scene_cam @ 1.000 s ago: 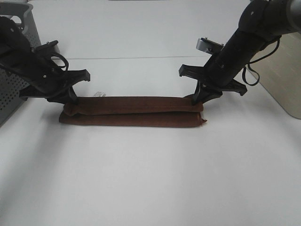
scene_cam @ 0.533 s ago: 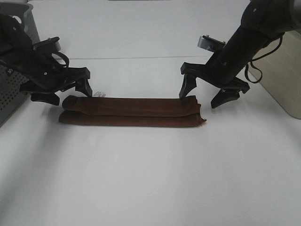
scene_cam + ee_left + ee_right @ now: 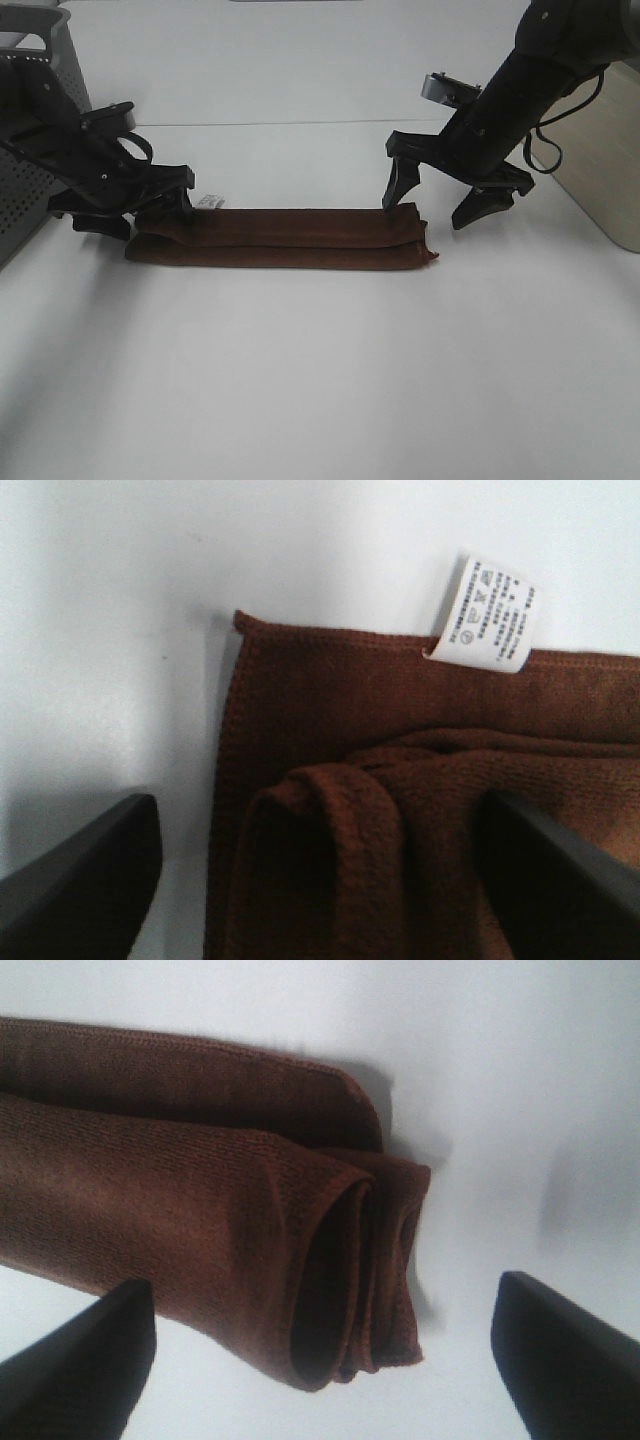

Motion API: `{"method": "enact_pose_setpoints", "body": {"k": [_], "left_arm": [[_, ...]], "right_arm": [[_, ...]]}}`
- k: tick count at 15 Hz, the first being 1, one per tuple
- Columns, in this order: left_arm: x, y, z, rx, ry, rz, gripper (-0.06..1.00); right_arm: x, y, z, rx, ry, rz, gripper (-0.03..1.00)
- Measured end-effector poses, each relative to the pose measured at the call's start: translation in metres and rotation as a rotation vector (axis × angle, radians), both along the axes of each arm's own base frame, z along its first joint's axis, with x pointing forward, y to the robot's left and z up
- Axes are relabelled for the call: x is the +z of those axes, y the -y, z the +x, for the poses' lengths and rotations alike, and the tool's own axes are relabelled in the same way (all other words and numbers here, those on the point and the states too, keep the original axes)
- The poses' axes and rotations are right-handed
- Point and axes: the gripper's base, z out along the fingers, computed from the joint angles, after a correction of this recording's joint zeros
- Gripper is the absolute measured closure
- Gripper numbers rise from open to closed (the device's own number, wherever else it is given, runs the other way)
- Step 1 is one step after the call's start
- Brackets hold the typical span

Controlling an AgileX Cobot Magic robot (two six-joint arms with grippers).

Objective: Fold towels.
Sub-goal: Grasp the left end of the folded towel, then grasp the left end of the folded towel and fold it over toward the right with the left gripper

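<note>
Lower than before, our left tool (image 3: 140, 215) gapes astride the towel (image 3: 280, 240); our right tool (image 3: 430, 210) gapes too. Soft, limp (light too), it lies parallel to the table's (image 3: 320, 380) near edge; we'd pinch end corners.

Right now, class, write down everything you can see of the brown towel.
The towel is dark brown terry cloth, folded lengthwise into a long narrow strip lying on the white table. Its layers show as loose rolled folds at both ends. A small white printed tag sticks out from the hemmed edge at its left end. The left gripper and right gripper are open over its ends, gripping nothing.
</note>
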Motion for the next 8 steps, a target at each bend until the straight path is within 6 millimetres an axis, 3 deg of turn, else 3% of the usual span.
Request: {"method": "enact_pose_setpoints", "body": {"k": [2, 3, 4, 6, 8], "left_arm": [[-0.0012, -0.0001, 0.0003, 0.002, 0.001, 0.0, 0.29], [-0.0029, 0.0, 0.0002, 0.003, -0.004, 0.0, 0.43], [-0.0054, 0.0, 0.0, 0.005, -0.01, -0.001, 0.64], [-0.0053, 0.0001, 0.0001, 0.007, -0.009, -0.003, 0.85], [-0.0024, -0.0002, -0.0006, -0.007, -0.009, 0.006, 0.85]], "right_arm": [[0.0013, 0.0, -0.0001, 0.0, 0.003, 0.001, 0.12], [0.0017, 0.0, -0.0001, 0.0, 0.004, 0.001, 0.12], [0.0021, 0.0, -0.0001, 0.0, 0.005, 0.001, 0.12], [0.0021, 0.0, -0.0001, 0.0, 0.005, 0.001, 0.12], [0.0021, 0.0, -0.0002, 0.0, 0.004, 0.001, 0.12]]}}
